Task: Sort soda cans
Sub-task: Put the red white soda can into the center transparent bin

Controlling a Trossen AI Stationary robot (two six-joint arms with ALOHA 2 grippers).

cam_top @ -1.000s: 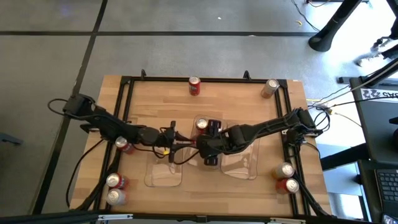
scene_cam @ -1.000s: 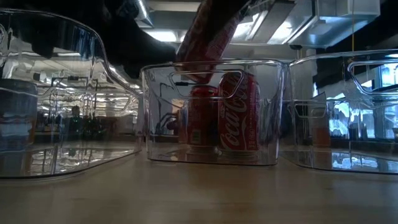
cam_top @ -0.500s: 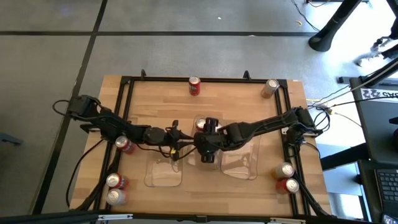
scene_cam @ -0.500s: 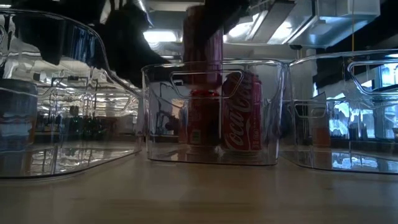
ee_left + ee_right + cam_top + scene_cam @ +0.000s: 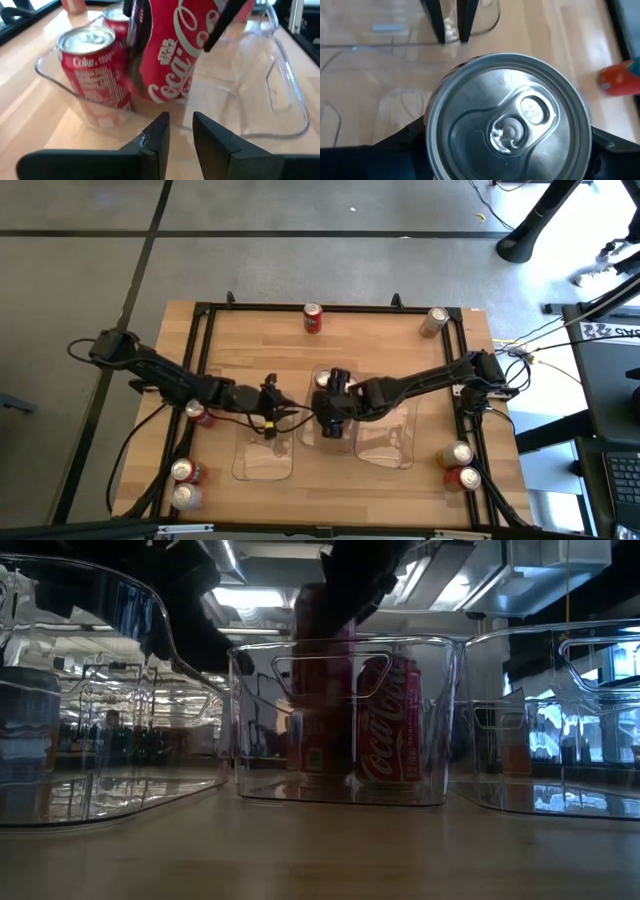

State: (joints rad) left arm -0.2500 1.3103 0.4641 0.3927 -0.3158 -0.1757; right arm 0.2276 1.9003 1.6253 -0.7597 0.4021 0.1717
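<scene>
My right gripper is over the middle clear tray, shut on a red soda can whose silver top fills the right wrist view. The can is held tilted with its lower part inside the tray. Two other red cans stand on their bases in the same tray. My left gripper is just left of that tray, above the left tray. It points at the held can, fingers a narrow gap apart, with nothing between them. My right gripper pinches the red can between its two fingers, on opposite sides of the upper wall, just below the rim. The fingers come slanting down from above and from the table's right. The can hangs tilted; I cannot tell whether its base touches the tray floor.
A third clear tray lies right of the middle one. Loose cans stand at the far edge, the far right corner, the near right and the left side.
My right gripper has moved down and a little toward the table's left with the red can. The can has swung closer to upright and sunk into the middle tray. My left gripper has tipped up toward level beside that tray.
</scene>
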